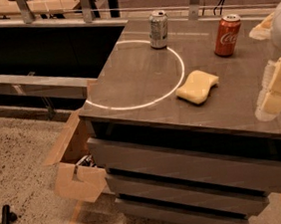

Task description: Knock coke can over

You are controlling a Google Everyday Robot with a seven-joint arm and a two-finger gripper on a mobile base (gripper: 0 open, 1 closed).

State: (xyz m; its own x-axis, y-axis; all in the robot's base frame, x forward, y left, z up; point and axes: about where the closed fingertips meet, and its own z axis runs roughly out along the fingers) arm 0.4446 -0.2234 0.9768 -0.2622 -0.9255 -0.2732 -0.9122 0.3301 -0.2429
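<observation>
The dark grey counter top point(127, 85) bears a painted white circle point(181, 64) and carries 3 loose things. 1 silver can point(158, 29) stands upright on the circle's far rim. The coke can point(227, 35) stands upright outside the circle, to the right of its far side. 1 yellow sponge point(197, 87) lies flat just outside the circle's right rim. The gripper point(275, 95) hangs over the counter's right edge, well right of the circle.

A silver can point(158, 29) stands upright on the white circle point(130, 107), yellow sponge point(197, 86) beside it.
</observation>
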